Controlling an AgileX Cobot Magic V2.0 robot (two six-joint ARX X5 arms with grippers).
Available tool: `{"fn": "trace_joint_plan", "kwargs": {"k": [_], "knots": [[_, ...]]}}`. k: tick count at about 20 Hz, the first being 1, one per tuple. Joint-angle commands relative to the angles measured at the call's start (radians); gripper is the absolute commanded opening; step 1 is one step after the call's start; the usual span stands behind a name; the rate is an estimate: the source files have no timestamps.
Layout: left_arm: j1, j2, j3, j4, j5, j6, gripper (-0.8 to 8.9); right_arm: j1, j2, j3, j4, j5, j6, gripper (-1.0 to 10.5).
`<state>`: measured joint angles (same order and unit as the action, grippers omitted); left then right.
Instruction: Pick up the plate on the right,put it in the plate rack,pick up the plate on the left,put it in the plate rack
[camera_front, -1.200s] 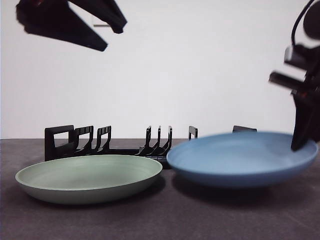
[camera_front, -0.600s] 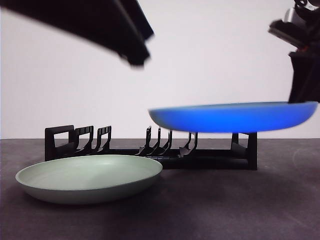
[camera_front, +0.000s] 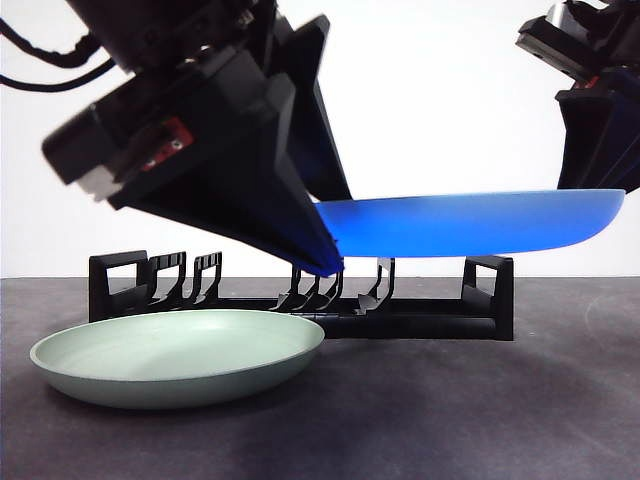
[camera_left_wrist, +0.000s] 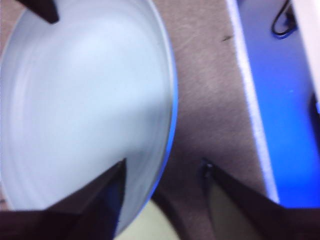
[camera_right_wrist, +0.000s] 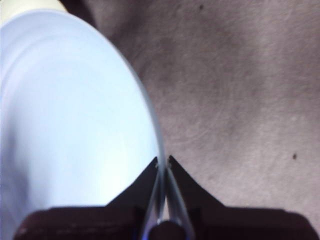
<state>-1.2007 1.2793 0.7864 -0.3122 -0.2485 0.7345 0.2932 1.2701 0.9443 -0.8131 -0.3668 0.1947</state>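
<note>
Pinched on the rim of the blue plate, the right gripper has its two fingers closed almost to touching, with only the thin edge between them. That edge grip holds the plate roughly level in the air, above the rack and clear of its prongs, as the front view shows. A flat plate held by one side probably sags or swings easily, which would explain the second arm coming in.

Spread wide, the left gripper straddles the opposite rim: one finger lies over the plate's inside, the other over the table beyond the edge. It has not closed on anything. In the front view it is the big dark mass at the plate's near end, likely about to take or steady the plate so it can be tipped upright for a slot.

Below, the green plate sits flat on the table in front of the rack's other end, untouched. It lies close under the left arm, so a low sweep there could knock it. The prongs beneath the blue plate also need clearing on the way down. A blue surface shows past the table's edge in the left wrist view.
</note>
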Motion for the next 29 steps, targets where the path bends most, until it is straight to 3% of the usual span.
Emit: {"fn": "trace_joint_plan", "kwargs": {"k": [1, 4, 11, 12, 14, 15, 18, 20, 22, 25, 29], "knots": [[0.007, 0.016, 0.004, 0.006, 0.022, 0.015, 1.03, 0.004, 0.003, 0.004, 0.003, -0.024, 0.006, -0.1], [0.023, 0.033, 0.004, 0.005, 0.022, 0.019, -0.12, 0.004, 0.003, 0.004, 0.003, -0.031, 0.006, -0.1], [0.032, 0.034, 0.004, 0.005, 0.024, 0.019, -0.09, 0.003, 0.003, 0.01, 0.004, -0.029, -0.015, 0.1], [0.031, 0.034, 0.004, 0.005, 0.024, 0.018, -0.09, 0.002, 0.003, 0.011, 0.004, -0.027, -0.031, 0.7], [0.031, 0.034, 0.004, 0.005, 0.014, 0.017, -0.09, 0.002, -0.001, 0.014, 0.009, -0.025, -0.039, 3.3], [0.031, 0.034, 0.004, 0.006, 0.013, 0.012, -0.09, 0.002, -0.007, 0.015, 0.023, -0.025, -0.039, 3.8], [0.029, 0.034, 0.004, 0.051, -0.014, -0.057, -0.09, 0.002, -0.052, 0.016, 0.09, -0.025, -0.03, 3.8], [0.028, 0.034, 0.008, 0.125, -0.09, -0.115, -0.09, 0.002, -0.111, 0.015, 0.185, -0.019, -0.002, 3.8], [0.033, 0.031, 0.041, 0.156, -0.097, -0.191, -0.09, -0.002, -0.182, 0.015, 0.298, -0.013, 0.022, 3.8], [0.062, 0.026, 0.125, 0.162, -0.092, -0.299, -0.09, -0.006, -0.284, 0.015, 0.428, 0.087, 0.044, 3.8], [0.168, 0.024, 0.241, 0.153, -0.061, -0.377, -0.09, -0.006, -0.37, 0.015, 0.46, 0.24, 0.031, 3.8]]}}
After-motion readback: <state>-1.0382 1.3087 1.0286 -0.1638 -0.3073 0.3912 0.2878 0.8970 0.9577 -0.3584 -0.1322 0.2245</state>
